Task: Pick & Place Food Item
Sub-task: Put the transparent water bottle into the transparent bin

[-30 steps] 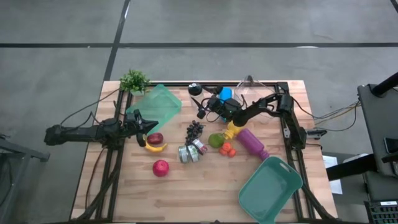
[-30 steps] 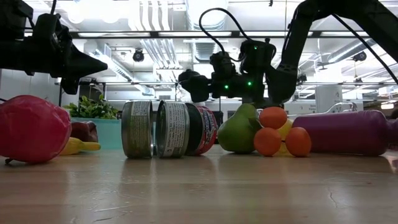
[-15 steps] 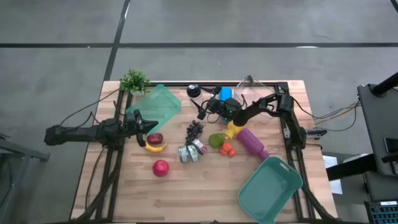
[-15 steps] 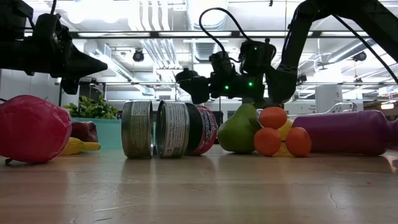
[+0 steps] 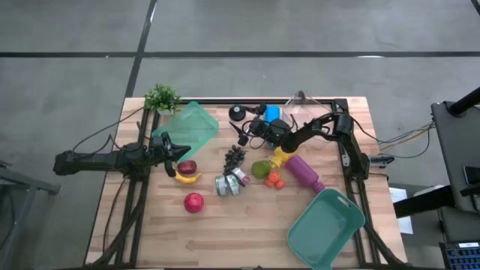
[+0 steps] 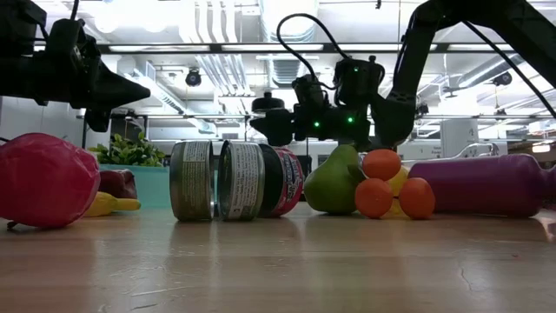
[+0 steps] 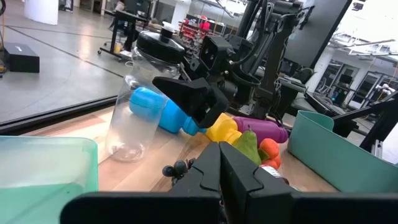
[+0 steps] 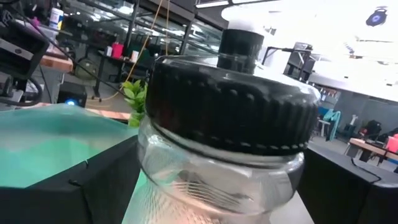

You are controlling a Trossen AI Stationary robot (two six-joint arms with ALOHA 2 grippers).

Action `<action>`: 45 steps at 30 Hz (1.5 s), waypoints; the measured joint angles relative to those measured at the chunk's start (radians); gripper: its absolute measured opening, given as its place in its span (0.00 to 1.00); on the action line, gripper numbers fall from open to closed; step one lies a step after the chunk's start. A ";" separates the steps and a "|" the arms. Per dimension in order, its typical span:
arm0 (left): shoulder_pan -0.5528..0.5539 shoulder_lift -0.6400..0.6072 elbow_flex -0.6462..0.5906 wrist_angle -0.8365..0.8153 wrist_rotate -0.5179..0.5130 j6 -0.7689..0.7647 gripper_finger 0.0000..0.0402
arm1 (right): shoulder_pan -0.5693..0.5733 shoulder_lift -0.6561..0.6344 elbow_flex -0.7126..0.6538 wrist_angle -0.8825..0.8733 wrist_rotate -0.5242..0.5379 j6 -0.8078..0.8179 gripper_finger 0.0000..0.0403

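Clear plastic jar (image 8: 227,130) stands between the right gripper (image 5: 241,127)'s spread fingers; left gripper (image 5: 174,150), fingers together, hovers beside the banana (image 5: 187,178).

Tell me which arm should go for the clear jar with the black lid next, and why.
Right. The right gripper is open, its fingers flanking the clear jar in its wrist view. The left gripper is shut, hovering across the table near the dark red fruit and banana.

A lab: exposed ceiling ducts (image 6: 217,65), concrete floor (image 5: 240,45), equipment benches (image 8: 37,56).
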 joint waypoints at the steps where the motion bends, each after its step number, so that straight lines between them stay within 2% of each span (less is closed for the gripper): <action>1: 0.000 0.000 0.000 0.000 0.000 0.000 0.00 | 0.000 0.000 0.000 0.005 0.000 0.003 0.92; 45: 0.000 0.000 0.000 0.000 -0.001 0.000 0.00 | 0.000 -0.019 -0.060 0.041 -0.024 0.078 0.93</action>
